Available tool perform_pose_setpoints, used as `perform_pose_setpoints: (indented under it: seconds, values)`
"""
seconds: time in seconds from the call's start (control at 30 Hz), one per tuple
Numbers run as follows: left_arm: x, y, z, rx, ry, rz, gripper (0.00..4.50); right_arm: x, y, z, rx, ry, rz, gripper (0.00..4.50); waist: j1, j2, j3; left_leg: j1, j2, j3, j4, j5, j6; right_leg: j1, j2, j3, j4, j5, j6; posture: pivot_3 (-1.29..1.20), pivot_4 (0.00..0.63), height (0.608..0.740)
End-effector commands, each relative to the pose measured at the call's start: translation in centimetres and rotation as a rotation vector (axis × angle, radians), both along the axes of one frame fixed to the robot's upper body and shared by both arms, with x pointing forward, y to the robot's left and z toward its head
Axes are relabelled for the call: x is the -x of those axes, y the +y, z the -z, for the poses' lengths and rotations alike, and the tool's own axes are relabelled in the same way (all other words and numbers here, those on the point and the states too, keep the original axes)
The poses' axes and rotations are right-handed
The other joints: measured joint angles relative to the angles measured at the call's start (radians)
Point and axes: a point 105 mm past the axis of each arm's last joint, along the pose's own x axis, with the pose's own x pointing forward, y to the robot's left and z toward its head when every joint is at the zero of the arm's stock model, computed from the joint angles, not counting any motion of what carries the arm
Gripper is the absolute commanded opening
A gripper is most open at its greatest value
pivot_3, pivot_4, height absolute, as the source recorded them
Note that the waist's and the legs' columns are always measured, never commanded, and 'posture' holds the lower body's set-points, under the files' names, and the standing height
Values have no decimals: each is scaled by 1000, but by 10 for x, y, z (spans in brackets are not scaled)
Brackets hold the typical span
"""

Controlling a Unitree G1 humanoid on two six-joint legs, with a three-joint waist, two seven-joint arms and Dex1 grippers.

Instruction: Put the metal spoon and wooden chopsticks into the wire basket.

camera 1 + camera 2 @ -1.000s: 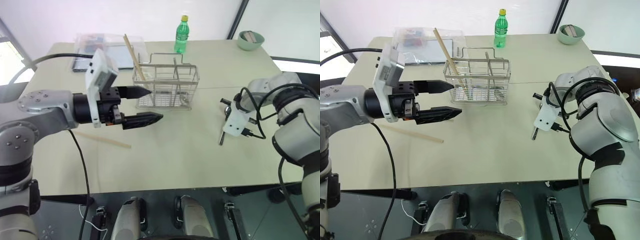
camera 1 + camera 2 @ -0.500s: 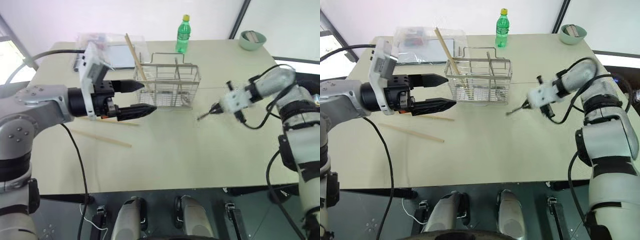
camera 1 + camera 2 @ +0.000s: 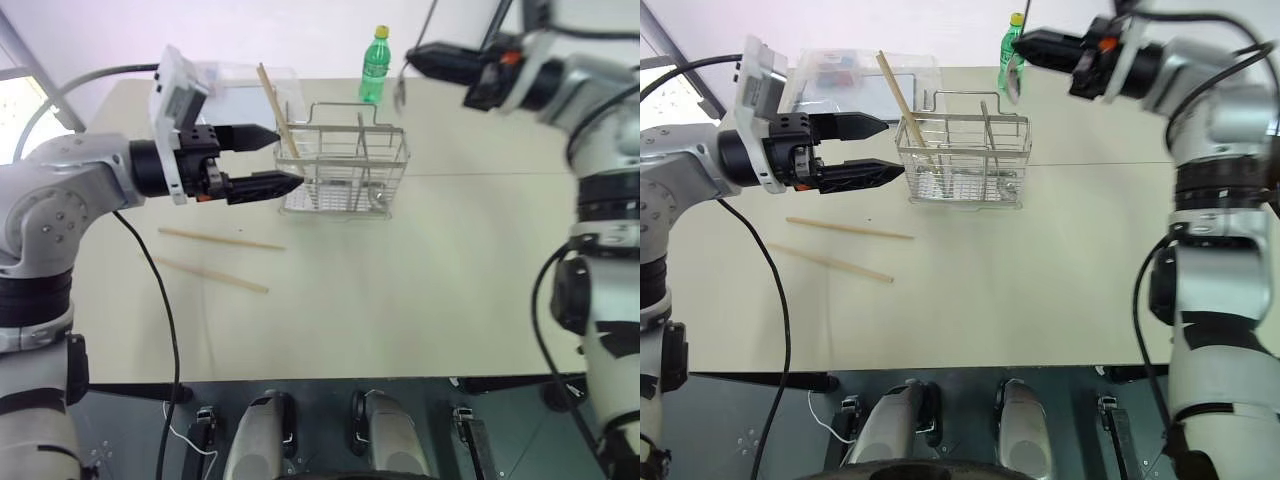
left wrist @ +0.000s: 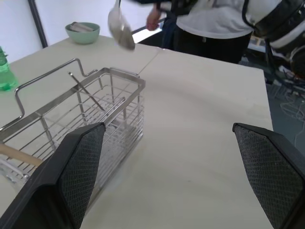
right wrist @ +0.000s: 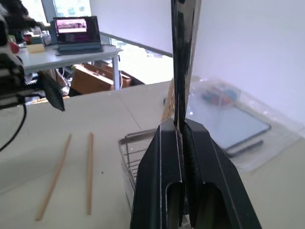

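My right gripper is shut on the thin handle of the metal spoon. The spoon hangs bowl-down in the air off the back right corner of the wire basket. The right wrist view looks along that handle from between the shut fingers. One wooden chopstick leans out of the basket's left compartment. Two more chopsticks lie on the table to the left in front of it. My left gripper is held level and open, with nothing in it, just off the basket's left end.
A green bottle stands behind the basket. A clear plastic bag lies at the back left of the table. A green bowl sits near the far right corner. Bare tabletop stretches in front of the basket.
My right gripper has risen from table height and swung left with the spoon, rolling so that the bowl hangs down. My left gripper has edged forward, still open.
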Motion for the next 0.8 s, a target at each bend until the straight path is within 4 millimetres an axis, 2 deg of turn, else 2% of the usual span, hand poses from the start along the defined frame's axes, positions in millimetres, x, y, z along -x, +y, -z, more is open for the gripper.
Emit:
perform_pose_setpoints:
  seconds: [0.03,0.13,0.33,0.37,0.43,0.5,0.6,0.7,0.8]
  values:
    - [7,-2,-16,10,-73,17,4500,-3,3,-12,-31,-69,33,55,-1,0,0,0,0,0,0,0,0,0,0,0,0,0,1,0,150,707]
    - [10,-1,-20,15,-82,14,4500,-12,4,-2,-39,-46,65,55,-3,0,0,0,0,0,0,0,0,0,0,0,0,0,1,0,150,707]
    - [14,3,-23,18,-93,-10,4500,-25,3,32,25,4,115,55,-8,0,0,1,0,0,0,0,0,0,1,0,0,0,1,0,150,707]
    - [14,3,-23,19,-94,-14,4500,-26,3,36,28,15,117,655,-8,0,0,1,0,0,0,0,0,0,1,0,0,0,1,0,150,707]
    - [14,5,-24,20,-93,-20,4500,-27,2,39,32,22,124,1418,-8,0,0,1,0,0,0,0,0,0,1,0,0,0,1,0,150,707]
    - [14,6,-24,20,-91,-28,4500,-28,1,40,37,16,138,2454,-7,0,0,1,0,0,0,0,0,0,1,0,0,0,1,0,150,707]
    - [15,9,-25,27,-82,-52,4500,-27,-2,31,19,-3,152,3944,-7,0,0,1,0,0,0,0,0,0,1,0,0,0,1,0,150,707]
    - [11,18,-31,72,-81,-126,4500,-25,-10,15,-20,-21,167,3944,-7,0,0,1,0,0,0,0,0,0,1,0,0,0,1,0,150,707]
    - [-10,39,-44,185,-76,-364,4500,-12,-22,-9,-55,-59,143,3944,-1,0,0,1,0,-1,0,0,0,1,1,0,0,0,1,0,150,707]
